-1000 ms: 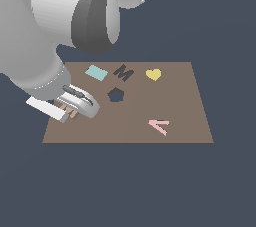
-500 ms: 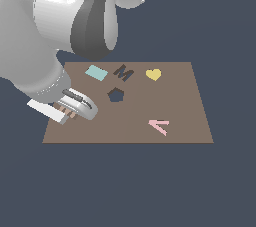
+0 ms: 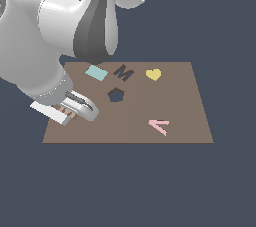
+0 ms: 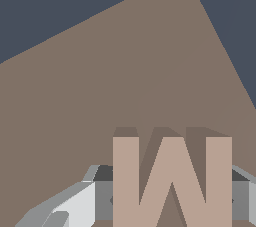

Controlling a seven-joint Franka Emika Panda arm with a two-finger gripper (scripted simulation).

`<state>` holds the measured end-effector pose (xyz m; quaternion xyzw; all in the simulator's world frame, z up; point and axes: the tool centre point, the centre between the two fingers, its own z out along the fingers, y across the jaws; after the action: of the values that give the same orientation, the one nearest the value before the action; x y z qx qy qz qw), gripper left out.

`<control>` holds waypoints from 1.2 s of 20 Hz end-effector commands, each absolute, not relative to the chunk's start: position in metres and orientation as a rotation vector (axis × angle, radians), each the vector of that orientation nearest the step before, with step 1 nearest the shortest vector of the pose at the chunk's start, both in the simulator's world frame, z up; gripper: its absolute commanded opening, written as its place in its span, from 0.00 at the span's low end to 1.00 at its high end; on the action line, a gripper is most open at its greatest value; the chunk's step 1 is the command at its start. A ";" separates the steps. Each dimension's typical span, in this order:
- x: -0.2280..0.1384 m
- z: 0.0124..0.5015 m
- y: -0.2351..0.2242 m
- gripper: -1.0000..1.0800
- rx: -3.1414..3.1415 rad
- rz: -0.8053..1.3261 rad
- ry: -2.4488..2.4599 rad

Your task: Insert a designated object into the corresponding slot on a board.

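Between the fingers of the end effector (image 4: 170,202), which are clamped on its flanks, the M block (image 4: 172,181) sits over the board (image 3: 180,106) near its corner at the exterior view's left. Stiff, light and likely slick-sided, it looks best gripped across its outer legs. Its slot (image 3: 123,73) lies well apart, beside the yellow heart (image 3: 153,74).

A pale tan letter block (image 4: 172,181) with darker brown sides stands between the grey fingers (image 4: 75,206) of the gripper (image 4: 170,206), one finger on each flank. Beyond it spreads the bare brown board (image 4: 100,96), its corner meeting a dark blue-grey background (image 4: 60,1).
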<state>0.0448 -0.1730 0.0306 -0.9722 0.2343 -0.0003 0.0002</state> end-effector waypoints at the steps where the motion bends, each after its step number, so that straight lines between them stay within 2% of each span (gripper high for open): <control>1: 0.045 0.030 -0.173 0.00 -3.054 0.000 0.736; 13: 0.039 0.031 -0.168 0.00 -3.051 -0.001 0.747; 24: 0.007 0.033 -0.140 0.00 -3.034 0.000 0.815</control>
<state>0.0125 -0.1458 0.0323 -0.9668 0.2557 0.0002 -0.0001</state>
